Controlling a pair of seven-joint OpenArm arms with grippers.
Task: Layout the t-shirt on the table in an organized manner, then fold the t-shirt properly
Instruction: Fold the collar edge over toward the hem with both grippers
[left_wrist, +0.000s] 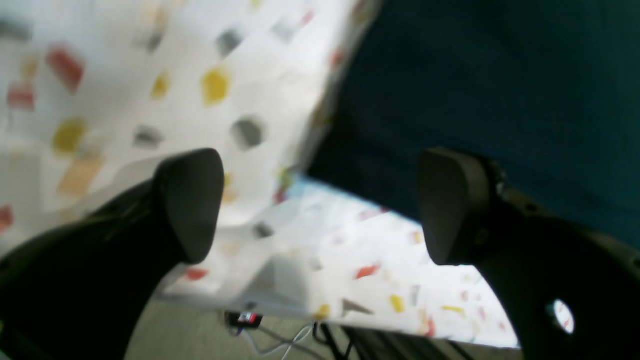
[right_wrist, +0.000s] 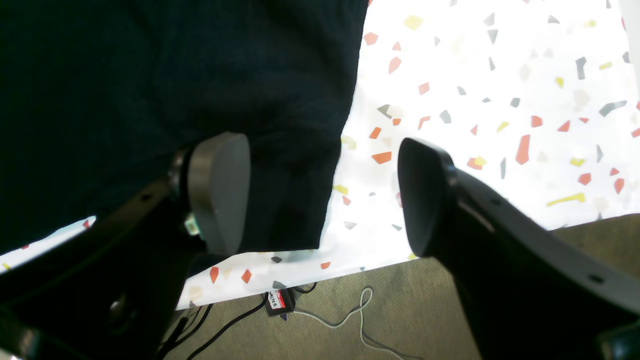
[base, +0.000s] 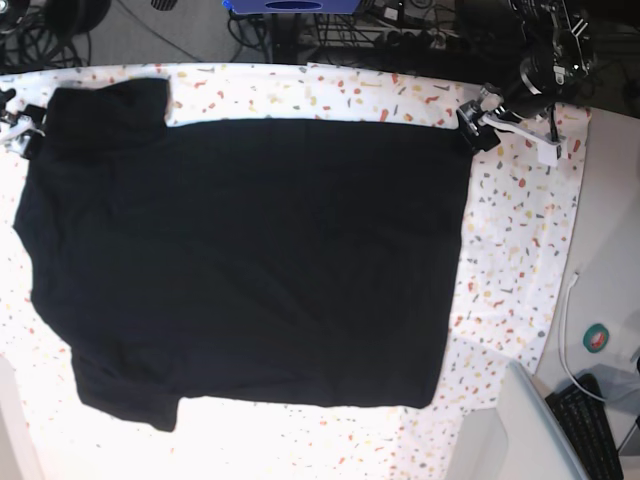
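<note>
- Judging the step: the t-shirt (base: 250, 260) lay spread flat over most of the table (base: 520, 250), so layout looked about done and the fold was next.
- Left gripper (left_wrist: 320, 205) stood with its jaws wide and nothing between them, at the shirt's far corner on the right side of the base view.
- Right gripper (right_wrist: 322, 195) was wide too and held nothing. One pad sat over the shirt's edge, the other over bare table.
- In the base view the right gripper sat by the far sleeve (base: 110, 100), at the left edge of the table.
- The shirt was mostly smooth. The near sleeve (base: 150, 405) looked bunched at the near left corner, though I couldn't tell if it was tucked under.
- To do it well: each gripper should take its own far corner, biting shirt only.
- Risk: the table cloth looked loose and rumpled in the left wrist view (blurred), so a deep pinch could grab it along with the shirt.
- Both grips should close at the same time, so the far hem lifts level and not skewed.
- The fold should carry straight toward the near hem, keeping edges parallel to the table edge.
- The fabric looked soft and limp, so it should be lifted low and moved slowly to avoid dragging the rest out of square.
- The print patch and neck label were not visible in any view.
</note>
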